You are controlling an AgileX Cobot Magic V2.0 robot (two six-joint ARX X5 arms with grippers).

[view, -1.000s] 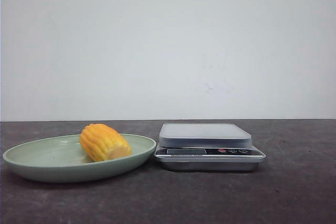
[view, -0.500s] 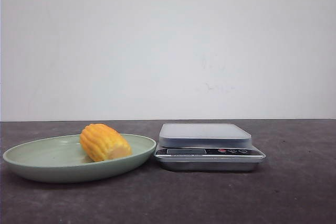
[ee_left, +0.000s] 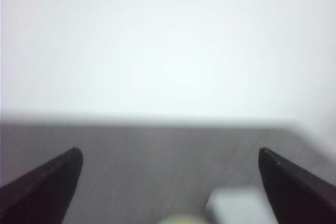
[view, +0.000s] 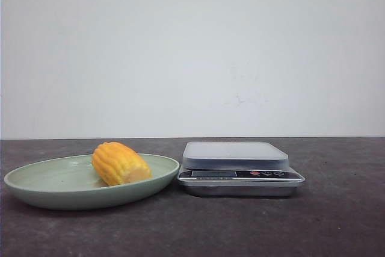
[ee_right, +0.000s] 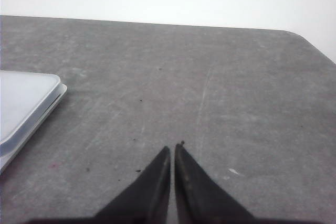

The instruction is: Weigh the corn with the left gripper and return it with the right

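Note:
The corn (view: 119,163), a stubby yellow-orange cob piece, lies in a pale green plate (view: 36,183) on the left of the dark table. A silver kitchen scale (view: 238,167) stands right of the plate, its platform bare. Neither arm shows in the front view. In the left wrist view my left gripper (ee_left: 169,155) is open wide and empty above the table; the picture is blurred, with a blurred pale-and-yellow edge (ee_left: 181,219) and the pale scale (ee_left: 236,208) ahead of the fingers. In the right wrist view my right gripper (ee_right: 173,148) is shut and empty over bare table.
The scale's corner (ee_right: 23,111) lies off to one side of the right gripper in the right wrist view. The table's far edge meets a white wall; its rounded corner (ee_right: 302,35) shows in the right wrist view.

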